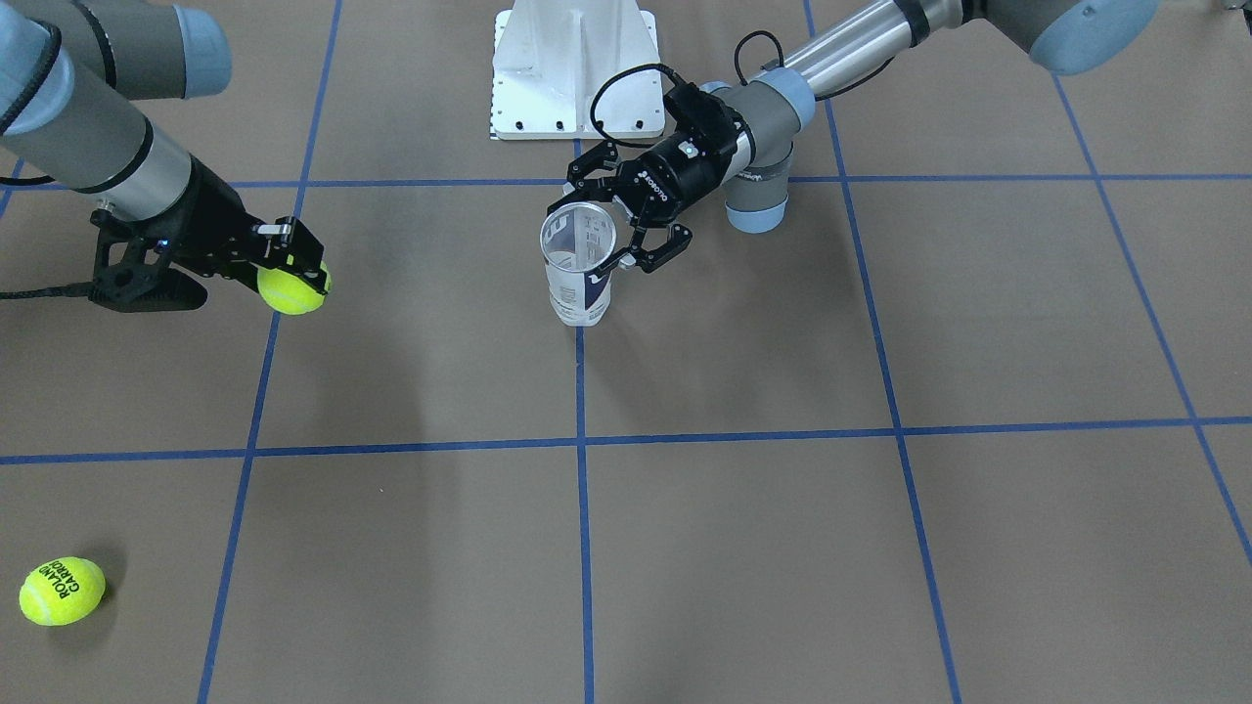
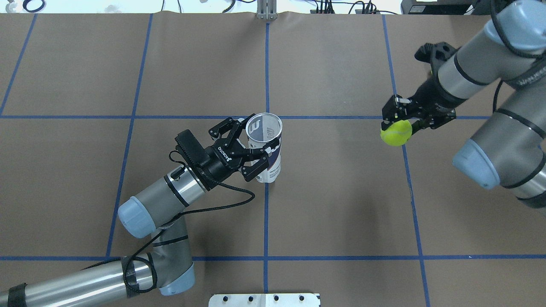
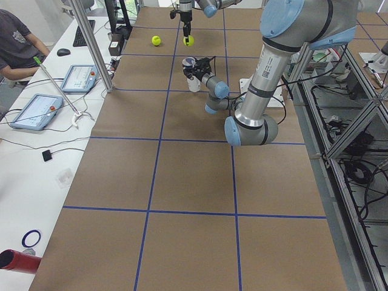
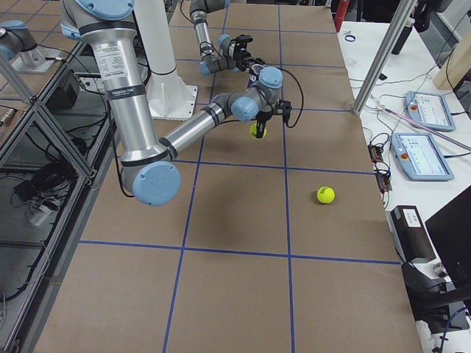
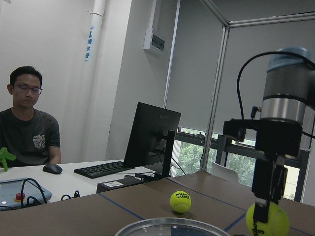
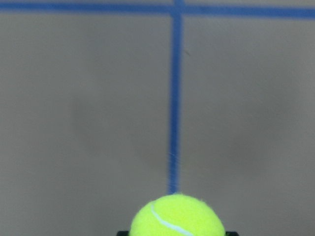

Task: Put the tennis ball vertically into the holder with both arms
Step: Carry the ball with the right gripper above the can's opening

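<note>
Clear plastic holder (image 2: 268, 147) is held upright just above mid-bench (image 2: 341, 204), mouth up. The left gripper (image 2: 257, 144) is wrapping its fingers around the upper wall and looks to be bracing it. The right gripper (image 2: 398, 123) is clamping a tennis ball (image 2: 396, 132), apparently well above the bench and well apart from the holder. My read: the ball-transfer step is pending. The next move is looking like centring the ball over the rim (image 5: 170, 221), then lowering straight down and releasing. A spare ball (image 1: 62, 591) is lying far off.
</note>
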`<action>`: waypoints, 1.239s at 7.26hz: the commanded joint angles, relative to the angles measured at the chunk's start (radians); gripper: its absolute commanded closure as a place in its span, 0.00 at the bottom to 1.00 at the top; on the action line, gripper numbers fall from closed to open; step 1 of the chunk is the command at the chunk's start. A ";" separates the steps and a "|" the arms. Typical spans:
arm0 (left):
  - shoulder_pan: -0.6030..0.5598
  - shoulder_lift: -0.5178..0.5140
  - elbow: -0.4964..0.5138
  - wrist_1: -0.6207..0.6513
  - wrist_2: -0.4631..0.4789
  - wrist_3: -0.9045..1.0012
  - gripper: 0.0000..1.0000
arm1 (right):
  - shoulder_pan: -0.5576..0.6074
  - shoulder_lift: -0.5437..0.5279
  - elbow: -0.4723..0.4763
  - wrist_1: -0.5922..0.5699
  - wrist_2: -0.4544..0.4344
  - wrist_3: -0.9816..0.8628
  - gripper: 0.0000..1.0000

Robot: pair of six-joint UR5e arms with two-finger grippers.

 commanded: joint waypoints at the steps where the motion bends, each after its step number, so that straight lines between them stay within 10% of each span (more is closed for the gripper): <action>1: 0.002 -0.003 0.009 0.000 0.002 0.006 0.65 | 0.010 0.183 0.010 -0.065 0.022 0.195 1.00; 9: 0.017 -0.040 0.041 -0.002 0.002 0.049 0.62 | -0.188 0.391 -0.036 -0.060 -0.124 0.484 1.00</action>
